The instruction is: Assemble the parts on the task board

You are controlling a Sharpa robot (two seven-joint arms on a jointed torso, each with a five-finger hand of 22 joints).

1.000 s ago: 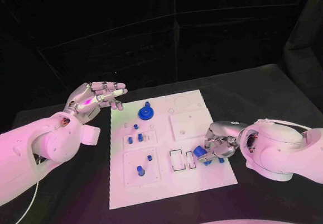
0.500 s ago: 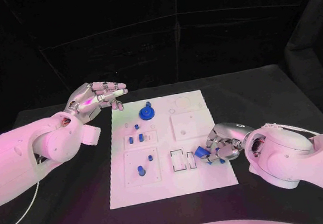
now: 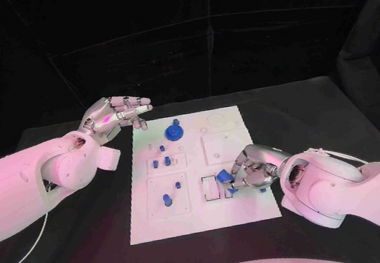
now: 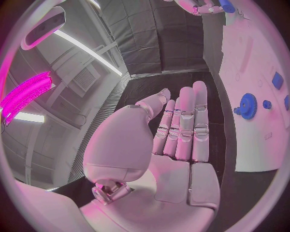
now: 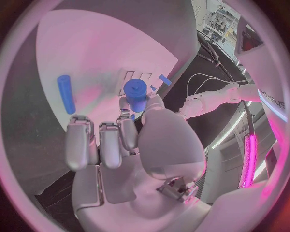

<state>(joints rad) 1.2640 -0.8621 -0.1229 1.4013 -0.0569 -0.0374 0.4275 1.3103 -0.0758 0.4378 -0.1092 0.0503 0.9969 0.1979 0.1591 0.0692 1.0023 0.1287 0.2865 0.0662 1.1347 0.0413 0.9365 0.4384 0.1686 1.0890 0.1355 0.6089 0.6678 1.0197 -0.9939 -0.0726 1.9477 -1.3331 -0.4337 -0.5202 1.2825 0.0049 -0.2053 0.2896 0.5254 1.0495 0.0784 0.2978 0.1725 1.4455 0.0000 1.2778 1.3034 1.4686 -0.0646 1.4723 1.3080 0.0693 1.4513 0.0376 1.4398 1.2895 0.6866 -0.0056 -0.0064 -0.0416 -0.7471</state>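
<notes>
right robot hand (image 3: 253, 170) grips a blue part (image 5: 137, 94) over the task board (image 3: 244, 207), not yet seated; gear (image 3: 173, 132) and small pegs (image 3: 160, 162) look placed; left robot hand (image 3: 116, 115) hovers empty, fingers spread.

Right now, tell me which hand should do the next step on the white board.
Right. The right hand already holds a blue cylindrical part over the white task board, beside its rectangular slots. The left hand hovers open off the board's far corner.

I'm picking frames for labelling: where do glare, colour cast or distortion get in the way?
Head view: pink light washes out the task board near edge. Right wrist view: fisheye bends the board edges; the blue part the right hand holds stays clear. Left wrist view: bright magenta strip glare.
</notes>
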